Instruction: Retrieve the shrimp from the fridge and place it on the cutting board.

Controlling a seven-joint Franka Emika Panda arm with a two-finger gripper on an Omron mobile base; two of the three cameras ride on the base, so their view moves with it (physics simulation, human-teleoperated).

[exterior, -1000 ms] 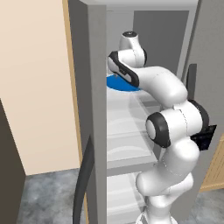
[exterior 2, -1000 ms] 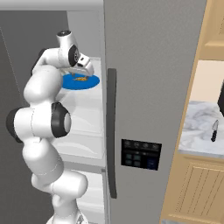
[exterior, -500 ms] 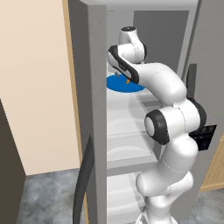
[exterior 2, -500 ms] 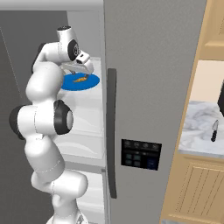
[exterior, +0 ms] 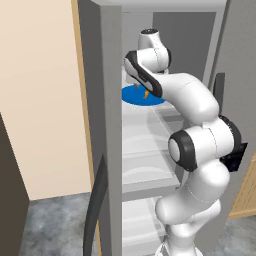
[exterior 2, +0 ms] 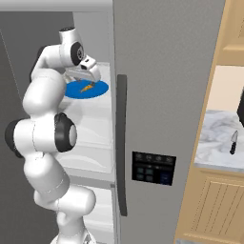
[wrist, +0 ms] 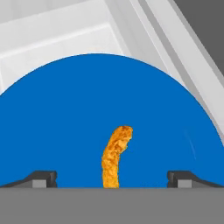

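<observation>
Left base view: one arm reaching into the fridge [exterior: 107, 75], gripper [exterior: 145, 94] upper centre over one blue plate [exterior: 134, 95], one orange shrimp [exterior: 146, 93] on it. Right base view: same plate [exterior 2: 86, 89] & shrimp [exterior 2: 86, 87] upper left, plus one knife [exterior 2: 233, 142] on counter at right. Hand view: shrimp [wrist: 115, 155] lower centre between 2 wide-apart fingertips [wrist: 41, 178], nothing gripped.

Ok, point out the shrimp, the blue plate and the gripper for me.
shrimp [wrist: 116, 154], hand view, middle of its curved body.
blue plate [wrist: 65, 122], hand view, bare surface left of the shrimp.
gripper [wrist: 111, 177], hand view, midway between the two fingertips.
</observation>
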